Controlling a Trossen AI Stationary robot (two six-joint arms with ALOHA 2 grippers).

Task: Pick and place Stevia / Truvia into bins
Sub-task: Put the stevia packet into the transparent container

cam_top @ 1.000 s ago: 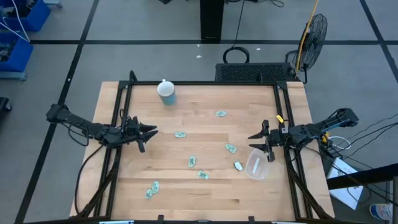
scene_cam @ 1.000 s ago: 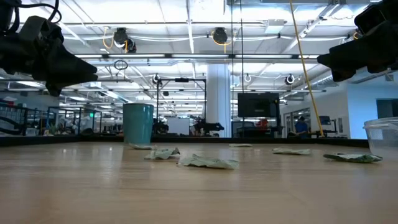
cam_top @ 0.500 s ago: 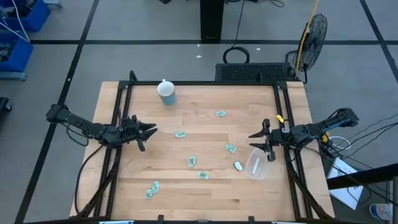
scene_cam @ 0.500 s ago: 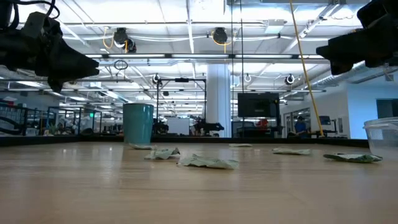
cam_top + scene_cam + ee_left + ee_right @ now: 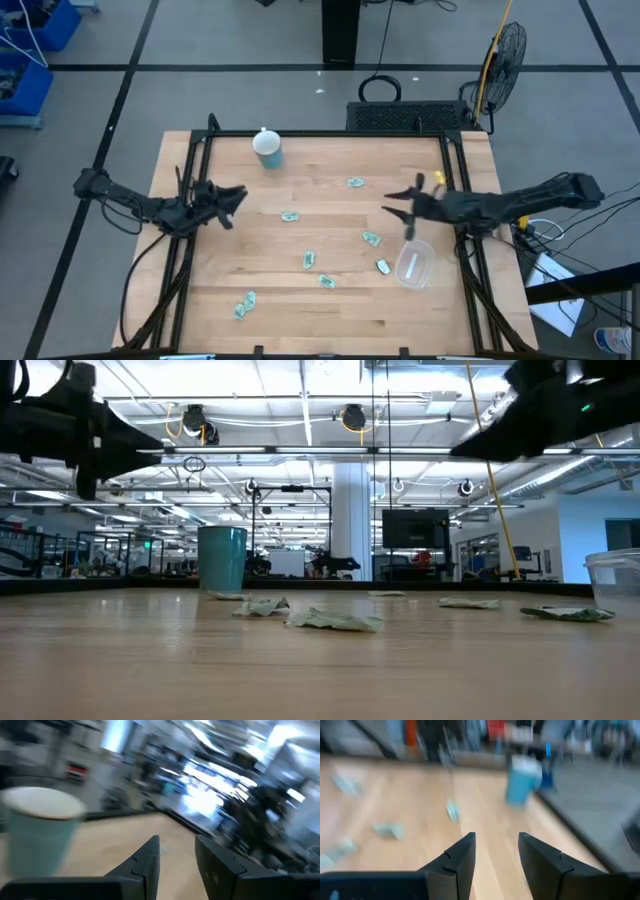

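Note:
Several pale green and white sachets lie flat and scattered on the wooden table, among them one sachet (image 5: 289, 215), another (image 5: 371, 238) and a third (image 5: 245, 305); the low view shows some as well, such as one sachet (image 5: 335, 620). The clear cup (image 5: 414, 264) stands near the table's right edge, also in the low view as the clear cup (image 5: 615, 580). My left gripper (image 5: 236, 195) hovers open above the table's left side, pointing toward the blue cup. My right gripper (image 5: 394, 207) hovers open just beyond the clear cup, and sachets (image 5: 387, 830) show ahead of its fingers.
A light blue cup with a white top (image 5: 268, 148) stands near the table's far edge, left of centre, and appears in the left wrist view as the blue cup (image 5: 40, 830). Black frame rails (image 5: 455, 160) run along the table's left, right and far sides.
My right gripper has risen and reached toward the table's middle and far edge, passing beyond the clear cup. My left gripper has risen a little and swung toward the far edge, facing the blue cup. Sachets and cups have stayed put.

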